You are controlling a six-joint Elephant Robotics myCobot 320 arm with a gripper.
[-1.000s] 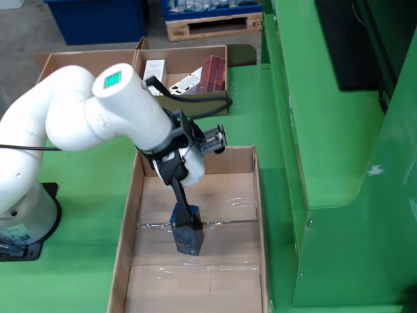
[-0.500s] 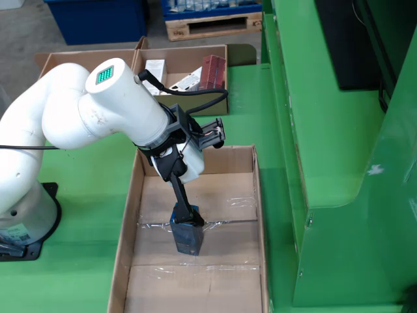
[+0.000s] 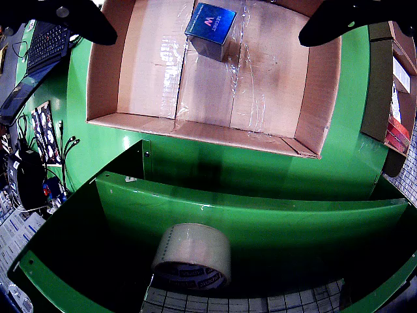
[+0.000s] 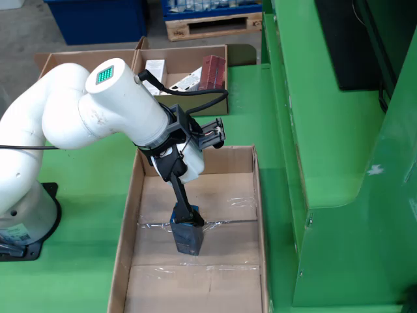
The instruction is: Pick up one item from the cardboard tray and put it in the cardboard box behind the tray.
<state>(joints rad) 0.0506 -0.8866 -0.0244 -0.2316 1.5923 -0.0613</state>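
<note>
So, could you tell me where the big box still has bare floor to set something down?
Big box: bare floor between the blue carton and the near end wall, and beside the left wall. Crowded only around the carton, where the claw hangs.

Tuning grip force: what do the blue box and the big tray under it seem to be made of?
Blue box: apparently printed paperboard with a slight sheen, going by the white lettering and crisp edges. Tray: plain brown corrugated cardboard, matte, with flap seams covered in glossy clear tape.
</note>
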